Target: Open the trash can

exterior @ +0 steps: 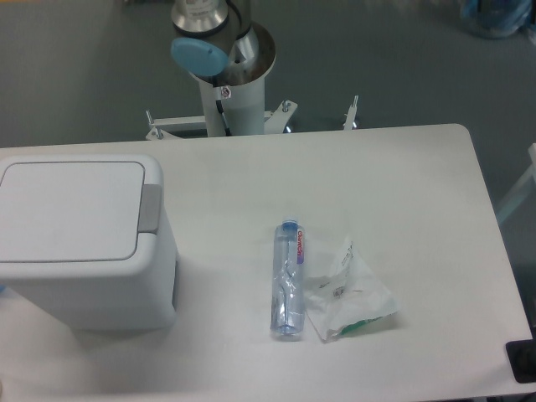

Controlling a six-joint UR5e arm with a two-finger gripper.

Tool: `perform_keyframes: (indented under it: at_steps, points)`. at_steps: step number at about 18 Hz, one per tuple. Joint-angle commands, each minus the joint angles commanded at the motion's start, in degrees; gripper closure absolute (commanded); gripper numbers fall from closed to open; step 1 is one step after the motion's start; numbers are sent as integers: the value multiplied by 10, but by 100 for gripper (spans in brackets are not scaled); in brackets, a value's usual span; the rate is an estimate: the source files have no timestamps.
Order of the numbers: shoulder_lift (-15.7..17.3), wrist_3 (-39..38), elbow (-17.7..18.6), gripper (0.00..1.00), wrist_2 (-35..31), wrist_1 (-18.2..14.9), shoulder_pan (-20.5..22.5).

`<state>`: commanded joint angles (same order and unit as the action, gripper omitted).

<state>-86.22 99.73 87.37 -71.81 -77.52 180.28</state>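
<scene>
The trash can (84, 251) is a large boxy white bin at the left of the white table. Its flat white lid (71, 209) lies closed, with a small grey push tab (151, 208) on its right edge. Only the arm's base and lower joint with a blue cap (201, 54) show at the top, behind the table's far edge. The gripper is out of view.
A clear plastic bottle (287, 279) with a blue cap lies on the table right of the bin. A clear plastic bag (347, 293) lies beside it on the right. The table's edge (469, 142) runs along the right. A dark object (523, 360) sits at the bottom right corner.
</scene>
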Motion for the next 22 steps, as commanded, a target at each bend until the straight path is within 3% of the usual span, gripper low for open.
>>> perform_keyframes:
  at_steps: [3,13,19,22]
  points:
    - [-3,-149,-2,0,1,13,-44]
    - [-4,-464,6,0,2,45,-176]
    - [-28,-660,11,0,7,116,-259]
    - [-33,-707,25,0,6,134,-295]
